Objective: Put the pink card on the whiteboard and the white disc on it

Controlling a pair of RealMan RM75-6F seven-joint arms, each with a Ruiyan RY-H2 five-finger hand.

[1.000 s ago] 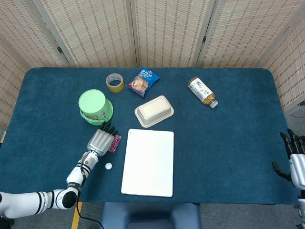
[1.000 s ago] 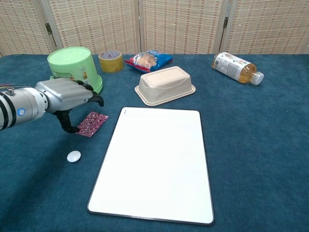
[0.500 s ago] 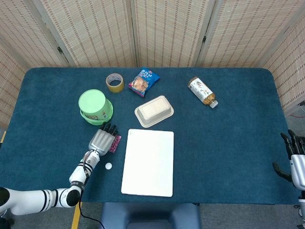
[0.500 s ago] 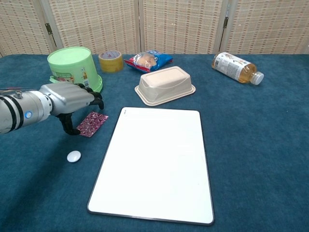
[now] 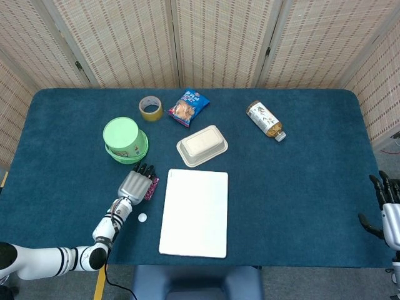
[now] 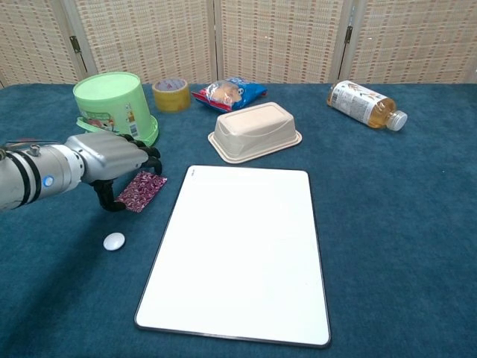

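Table (image 5: pixel 300 187) is blue felt, soft nap. Whiteboard (image 6: pixel 246 250) lies flat mid-table, bare, neither item on it yet. Clutter at the back, clear of the work: green tub (image 6: pixel 113 104), beige tray (image 6: pixel 255 130), bottle (image 6: pixel 364 103), snack bag (image 6: pixel 227 92), tape roll (image 6: pixel 171 94).

Left hand (image 6: pixel 112 158) hangs over the pink card (image 6: pixel 144 191), just left of the whiteboard's top left corner. Fingers curled down over the card's far edge, thumb hooked below. Can't tell if it's actually pinching the card or just resting on it. Right hand (image 5: pixel 389 209) idles at the table's far right edge, fingers apart, holding nothing.

Risks, my read:
- card is thin and flat on felt, so fingertips may slide over it or shove it under the whiteboard's rim rather than lift it
- tub sits close behind the hand, so an arm swing could clip it
- white disc (image 6: pixel 114 241) is small and smooth, lying just nearer the robot than the hand, so easy to knock or fumble

Card: small rectangle, pink with dark speckle, slightly skewed.
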